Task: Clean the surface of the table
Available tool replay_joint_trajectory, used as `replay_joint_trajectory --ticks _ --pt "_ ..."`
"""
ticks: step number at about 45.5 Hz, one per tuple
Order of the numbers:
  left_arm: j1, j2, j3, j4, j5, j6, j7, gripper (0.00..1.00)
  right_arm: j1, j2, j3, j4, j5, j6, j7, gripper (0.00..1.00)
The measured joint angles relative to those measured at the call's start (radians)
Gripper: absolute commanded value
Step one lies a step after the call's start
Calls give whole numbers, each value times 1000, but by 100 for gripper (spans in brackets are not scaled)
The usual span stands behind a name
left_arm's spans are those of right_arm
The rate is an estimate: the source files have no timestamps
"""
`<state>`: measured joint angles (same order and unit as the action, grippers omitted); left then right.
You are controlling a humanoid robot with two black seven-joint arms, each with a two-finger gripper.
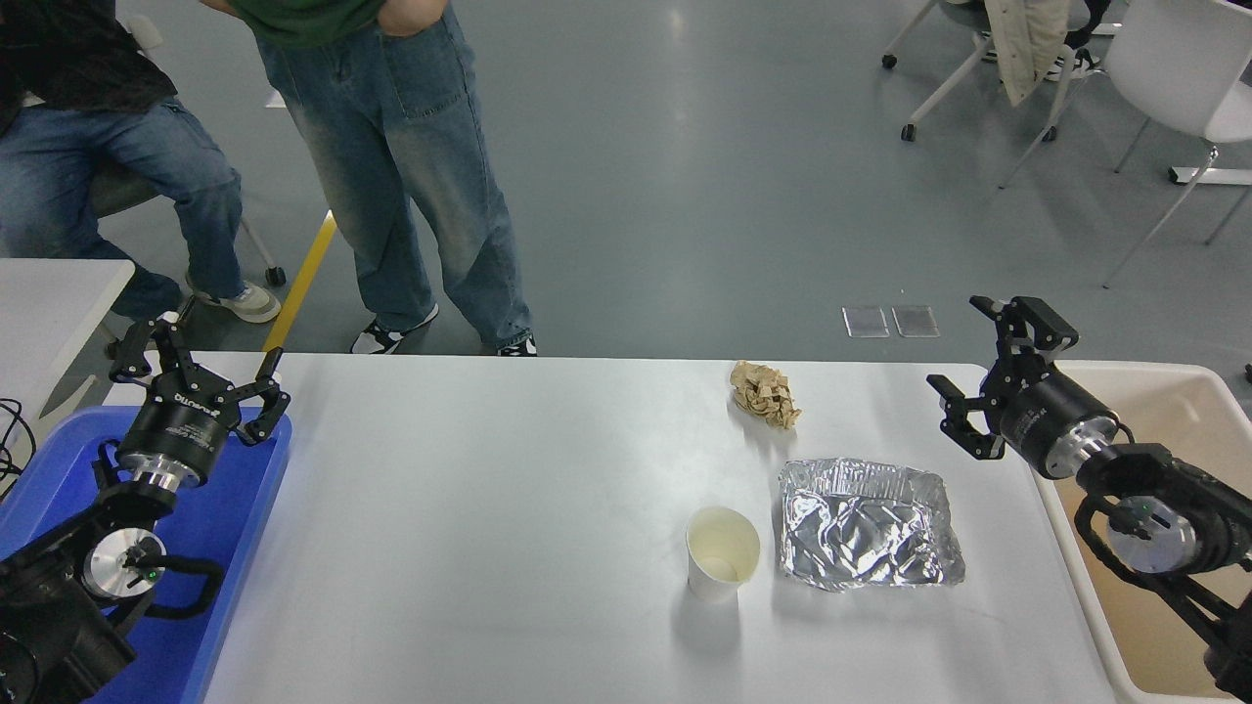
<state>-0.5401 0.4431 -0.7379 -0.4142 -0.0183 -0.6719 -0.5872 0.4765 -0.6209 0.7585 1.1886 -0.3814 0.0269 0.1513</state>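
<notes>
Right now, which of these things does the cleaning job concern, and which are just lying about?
Part of the job:
- table surface
- crumpled brown paper
- paper cup
- foil tray
- right tool, open, above the table's right edge
- beige bin, probably for the rubbish

Just there:
- left tool, open, parked over the blue tray
- white chair
- people's legs
</notes>
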Motion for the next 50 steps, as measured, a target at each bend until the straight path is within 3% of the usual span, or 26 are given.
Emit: replay_joint_trajectory --ticks 14,29,50 --pt "0 0 0 0 0 0 0 100 -2 -50 -27 177 -303 8 -113 100" --pt "0 0 0 0 0 0 0 100 38 -92 -152 325 -543 54 -148 100" --pt "0 -1 0 0 0 0 0 100 316 -126 -508 383 -720 111 -150 100"
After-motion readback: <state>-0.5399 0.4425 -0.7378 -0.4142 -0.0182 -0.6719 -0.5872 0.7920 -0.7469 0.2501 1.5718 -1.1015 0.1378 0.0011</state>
